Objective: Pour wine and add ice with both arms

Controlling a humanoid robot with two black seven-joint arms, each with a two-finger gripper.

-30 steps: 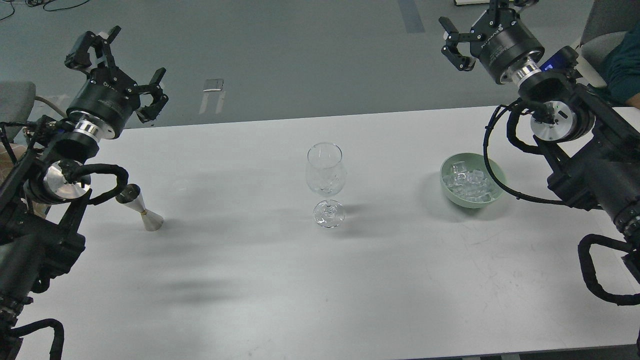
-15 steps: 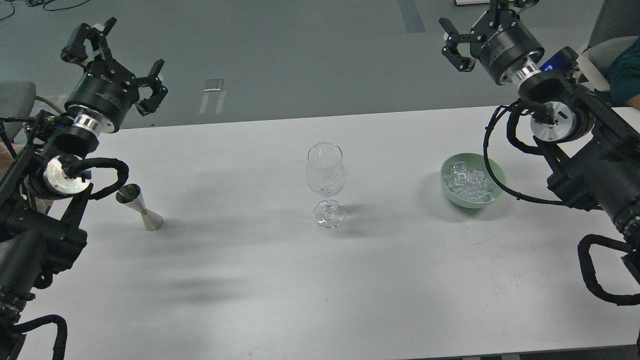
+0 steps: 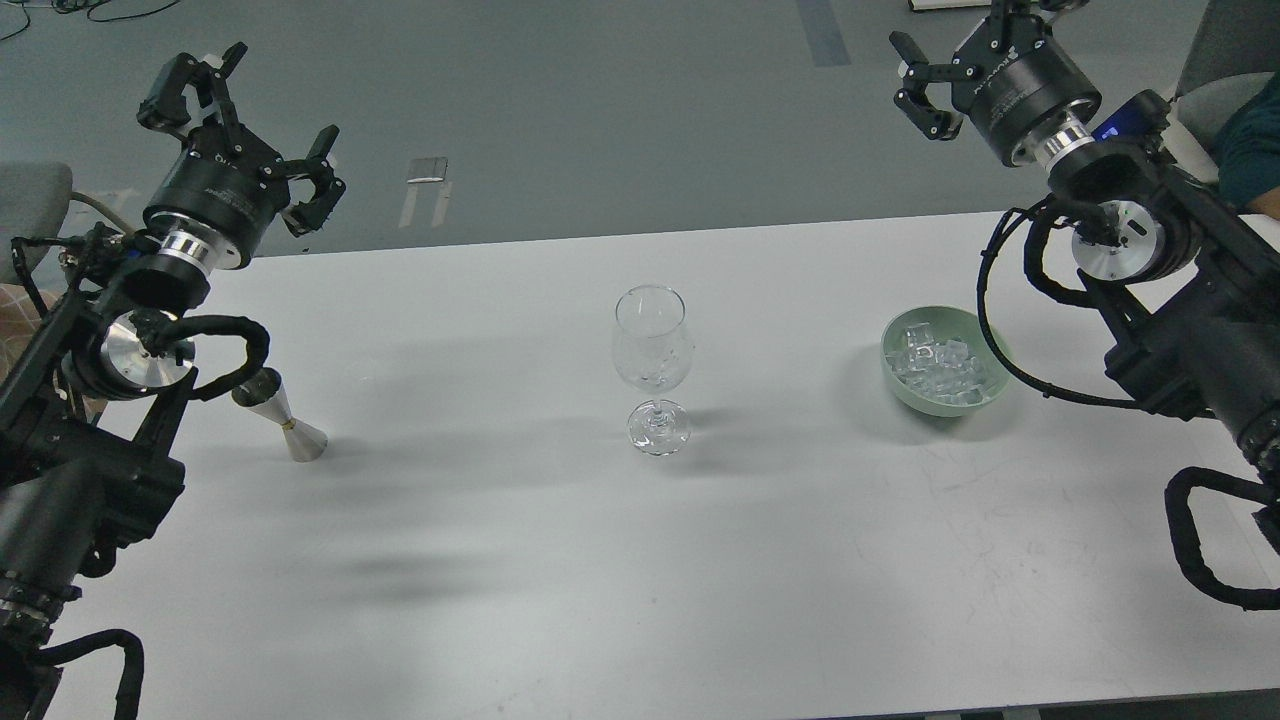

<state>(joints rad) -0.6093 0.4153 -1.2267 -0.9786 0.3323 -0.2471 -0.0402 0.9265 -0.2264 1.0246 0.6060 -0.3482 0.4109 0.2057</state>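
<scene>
A clear stemmed wine glass (image 3: 651, 365) stands upright and empty at the table's middle. A pale green bowl (image 3: 990, 398) at the right holds several clear ice cubes (image 3: 937, 362). A small silver jigger (image 3: 282, 416) stands at the left. My left gripper (image 3: 245, 130) is open and empty, raised past the table's far left edge, well above and behind the jigger. My right gripper (image 3: 968, 52) is open and empty, raised past the far right edge, behind the bowl. No wine bottle is in view.
The white table (image 3: 620, 560) spans the view over a grey floor. My right arm's black cable (image 3: 990, 330) loops over the bowl's right rim. A person's arm in dark teal (image 3: 1250, 150) is at the far right. A chair (image 3: 30, 200) stands at the left.
Both arms shifted slightly to the right, the left gripper also a little down after rising. Glass, bowl and jigger have not moved.
</scene>
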